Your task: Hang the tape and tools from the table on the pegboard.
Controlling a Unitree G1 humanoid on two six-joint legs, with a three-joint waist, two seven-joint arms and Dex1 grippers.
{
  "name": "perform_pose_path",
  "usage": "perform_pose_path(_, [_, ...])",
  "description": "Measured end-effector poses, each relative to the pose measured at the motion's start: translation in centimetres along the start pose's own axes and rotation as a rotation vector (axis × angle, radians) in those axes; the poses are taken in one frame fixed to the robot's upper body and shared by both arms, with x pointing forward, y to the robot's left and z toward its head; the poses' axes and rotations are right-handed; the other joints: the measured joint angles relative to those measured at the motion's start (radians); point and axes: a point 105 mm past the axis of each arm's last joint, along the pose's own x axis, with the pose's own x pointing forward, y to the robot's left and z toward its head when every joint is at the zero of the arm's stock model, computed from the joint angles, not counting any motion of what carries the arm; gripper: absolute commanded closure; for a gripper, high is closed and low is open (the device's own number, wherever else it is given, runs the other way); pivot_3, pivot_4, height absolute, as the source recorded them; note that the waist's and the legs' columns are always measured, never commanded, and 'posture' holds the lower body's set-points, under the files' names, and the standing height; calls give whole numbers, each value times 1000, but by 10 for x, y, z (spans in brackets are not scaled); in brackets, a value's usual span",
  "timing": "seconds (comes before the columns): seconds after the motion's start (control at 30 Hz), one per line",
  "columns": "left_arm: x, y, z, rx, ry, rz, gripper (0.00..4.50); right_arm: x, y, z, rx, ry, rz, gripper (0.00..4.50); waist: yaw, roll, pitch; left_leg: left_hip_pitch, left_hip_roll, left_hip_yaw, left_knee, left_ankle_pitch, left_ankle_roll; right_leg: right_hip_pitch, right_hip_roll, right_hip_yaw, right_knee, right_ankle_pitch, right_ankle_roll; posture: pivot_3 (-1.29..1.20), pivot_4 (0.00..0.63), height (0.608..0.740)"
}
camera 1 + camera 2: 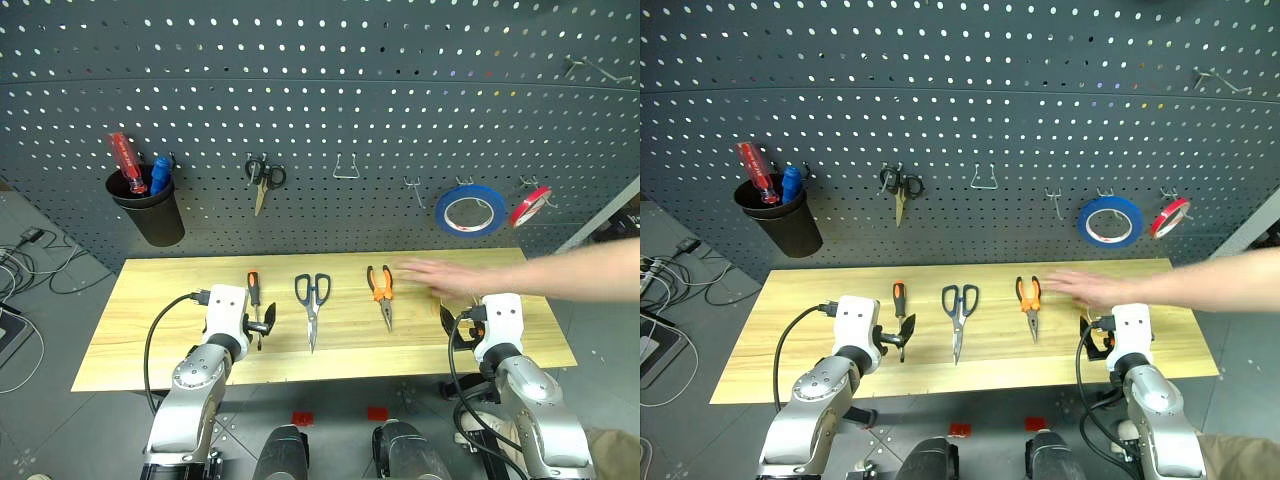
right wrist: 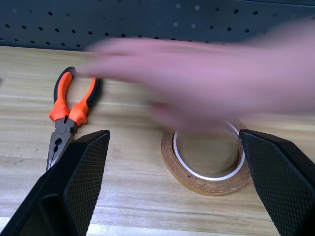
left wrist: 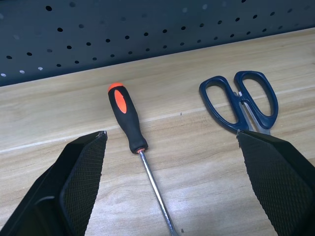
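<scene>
From the head, the screwdriver point(image 1: 254, 291), scissors point(image 1: 312, 303) and pliers point(image 1: 381, 291) lie in a row on the desk point(image 1: 150, 300) below the pegboard point(image 1: 330, 90). A person's hand point(image 1: 440, 277) reaches over the desk's right part. The left wrist view shows the left end effector point(image 3: 172, 184) spread wide over the screwdriver. The right wrist view shows the right end effector point(image 2: 174, 184) spread wide, with the tape point(image 2: 204, 164) flat on the desk beside the pliers, partly under the hand.
</scene>
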Motion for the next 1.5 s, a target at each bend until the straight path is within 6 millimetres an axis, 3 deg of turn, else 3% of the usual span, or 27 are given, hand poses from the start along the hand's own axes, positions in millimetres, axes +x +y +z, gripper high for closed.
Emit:
perform_pose_path(1.13, [-1, 0, -2, 0, 4, 1, 46, 1, 0, 2, -7, -6, 9, 0, 0, 0, 0, 0, 0, 0, 0, 0, 0, 0, 0, 0, 0, 0, 0, 121, 188, 740])
perform_pose_path(1.5, [-1, -3, 2, 12, -6, -20, 46, -1, 2, 0, -25, 8, 53, 0, 0, 1, 7, 0, 0, 0, 0, 0, 0, 0, 0, 0, 0, 0, 0, 115, 233, 740])
